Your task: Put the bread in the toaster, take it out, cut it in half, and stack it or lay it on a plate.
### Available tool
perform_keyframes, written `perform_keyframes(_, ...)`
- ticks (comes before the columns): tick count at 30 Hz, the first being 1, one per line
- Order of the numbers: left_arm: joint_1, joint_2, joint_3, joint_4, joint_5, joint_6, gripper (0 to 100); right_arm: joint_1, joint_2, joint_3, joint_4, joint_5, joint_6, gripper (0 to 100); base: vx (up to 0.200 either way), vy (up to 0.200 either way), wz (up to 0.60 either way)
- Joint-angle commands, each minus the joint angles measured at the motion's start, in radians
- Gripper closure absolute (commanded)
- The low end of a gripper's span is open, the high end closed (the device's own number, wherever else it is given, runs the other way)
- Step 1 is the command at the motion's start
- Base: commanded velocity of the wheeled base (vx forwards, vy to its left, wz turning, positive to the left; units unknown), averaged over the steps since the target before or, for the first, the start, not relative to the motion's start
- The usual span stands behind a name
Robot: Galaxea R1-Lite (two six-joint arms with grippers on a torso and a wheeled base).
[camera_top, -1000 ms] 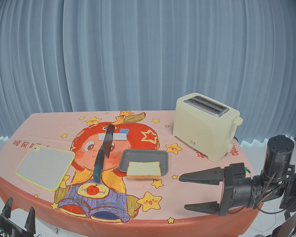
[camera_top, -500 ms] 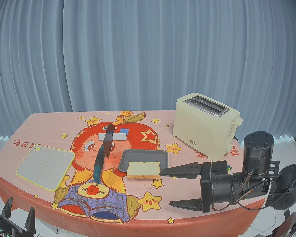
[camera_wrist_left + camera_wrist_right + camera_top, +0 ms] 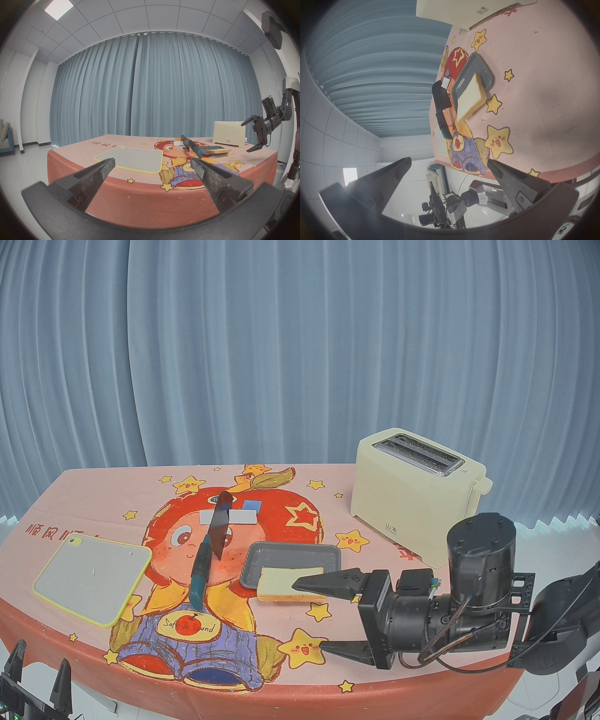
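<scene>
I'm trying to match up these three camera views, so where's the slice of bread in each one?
Head view: the bread lies across the grey tray's near rim, right of the knife.
Left wrist view: the bread sits far off on that tray, the toaster beyond it.
Right wrist view: the bread overhangs the tray, beside the knife.
Shared landmark: the cream toaster.

Right arm (image 3: 550, 621) stretched across toward robot's left, forearm level. Right jaws spread wide, one finger (image 3: 325, 582) above other (tips leading). Cylindrical wrist joint (image 3: 481, 552) upright behind jaws. Left jaws low, spread wide, fingertips (image 3: 62, 671) pointing forward.
</scene>
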Motion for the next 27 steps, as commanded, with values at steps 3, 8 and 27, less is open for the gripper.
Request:
perform_keyframes(3,0.001,0.000,0.018,-0.001,0.000,0.000,0,0.016,0.066,-0.052,0.000,-0.030,0.000,0,0.000,0.000,0.00)
perform_keyframes(8,0.001,0.000,0.018,-0.001,0.000,0.000,0,0.010,0.092,-0.087,0.003,-0.032,0.000,0,0.000,0.000,0.00)
perform_keyframes(27,0.001,0.000,0.018,-0.001,0.000,0.000,0,-0.064,0.182,-0.147,0.003,-0.066,0.011,0,0.000,0.000,0.00)
